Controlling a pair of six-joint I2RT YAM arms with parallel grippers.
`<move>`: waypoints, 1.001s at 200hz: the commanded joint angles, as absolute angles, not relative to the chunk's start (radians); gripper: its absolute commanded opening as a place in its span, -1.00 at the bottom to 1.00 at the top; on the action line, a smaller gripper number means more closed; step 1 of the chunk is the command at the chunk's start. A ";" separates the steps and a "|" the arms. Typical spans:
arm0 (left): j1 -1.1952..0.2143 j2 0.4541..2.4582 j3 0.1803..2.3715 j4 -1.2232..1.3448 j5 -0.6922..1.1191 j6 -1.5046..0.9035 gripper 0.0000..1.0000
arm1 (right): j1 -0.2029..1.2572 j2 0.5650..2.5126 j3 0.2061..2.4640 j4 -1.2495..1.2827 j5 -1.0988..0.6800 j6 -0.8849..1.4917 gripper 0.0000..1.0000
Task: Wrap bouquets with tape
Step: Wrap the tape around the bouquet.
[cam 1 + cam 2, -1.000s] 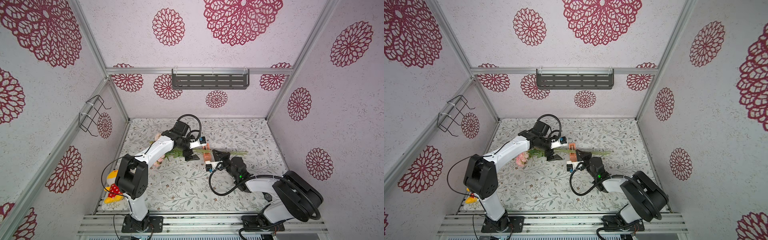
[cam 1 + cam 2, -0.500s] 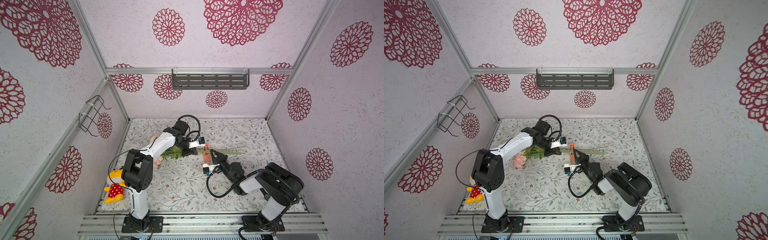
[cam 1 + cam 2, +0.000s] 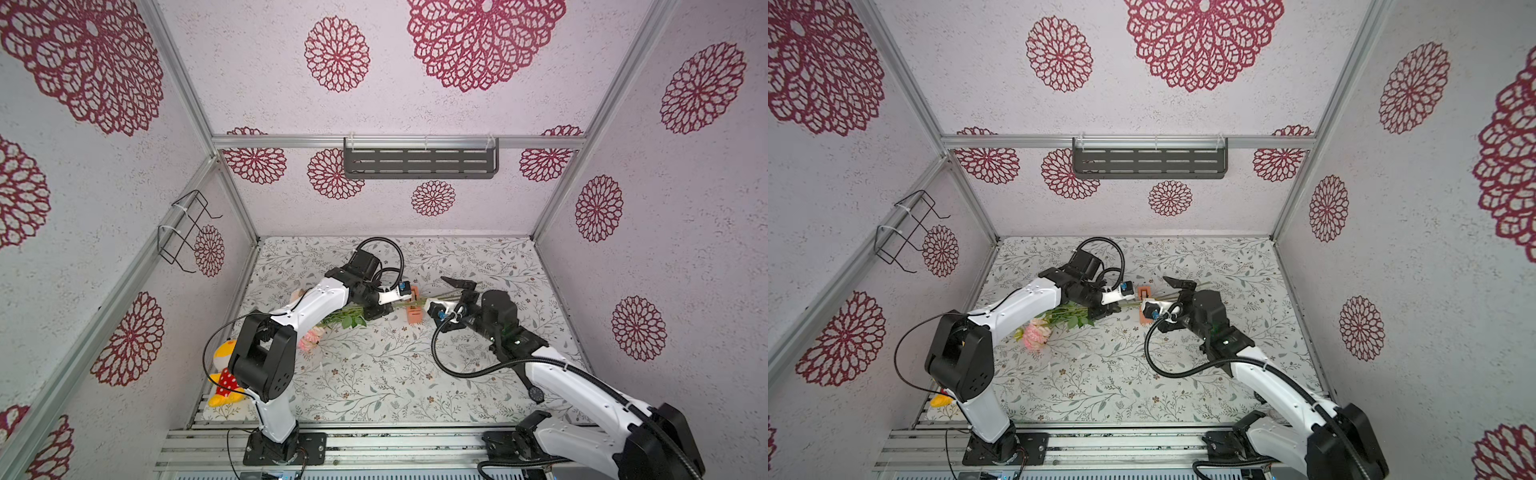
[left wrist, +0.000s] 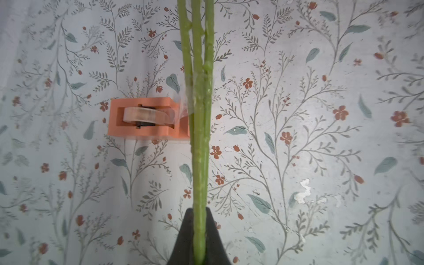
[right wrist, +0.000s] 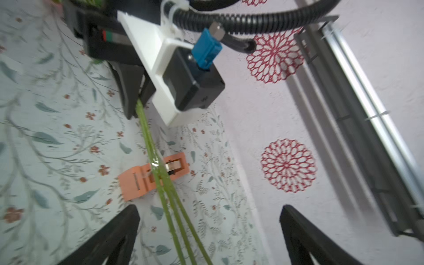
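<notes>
Near half of the table (image 3: 374, 382) lies open. Raised stems (image 4: 200, 137) bar the middle, crossing over one end of the dispenser (image 4: 142, 133); a plush toy (image 3: 224, 365) blocks the near left corner.

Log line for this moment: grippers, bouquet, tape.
left gripper: shut on bouquet stems | right gripper: open, holding nothing | tape: roll in orange dispenser, strip reaching stems

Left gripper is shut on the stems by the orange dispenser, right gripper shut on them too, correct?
No, the right gripper is open: the right wrist view shows its fingers spread either side of the stems. The left gripper is shut on them, by the dispenser.
</notes>
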State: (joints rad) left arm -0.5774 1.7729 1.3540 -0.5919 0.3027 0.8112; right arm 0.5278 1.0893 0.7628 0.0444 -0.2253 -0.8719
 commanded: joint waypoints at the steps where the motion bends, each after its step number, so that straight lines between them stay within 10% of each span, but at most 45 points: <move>1: -0.624 1.741 1.340 -0.434 0.128 0.837 -1.00 | 0.462 1.176 0.906 -0.339 -0.452 -0.649 0.97; 44: -0.697 1.710 1.213 -0.195 -0.041 0.930 -1.00 | 0.255 1.361 1.160 -0.631 -0.656 -0.723 0.96; 200: -0.736 1.644 1.086 -0.048 -0.128 1.043 -0.87 | 0.287 1.824 1.474 -0.836 -0.716 -0.969 0.11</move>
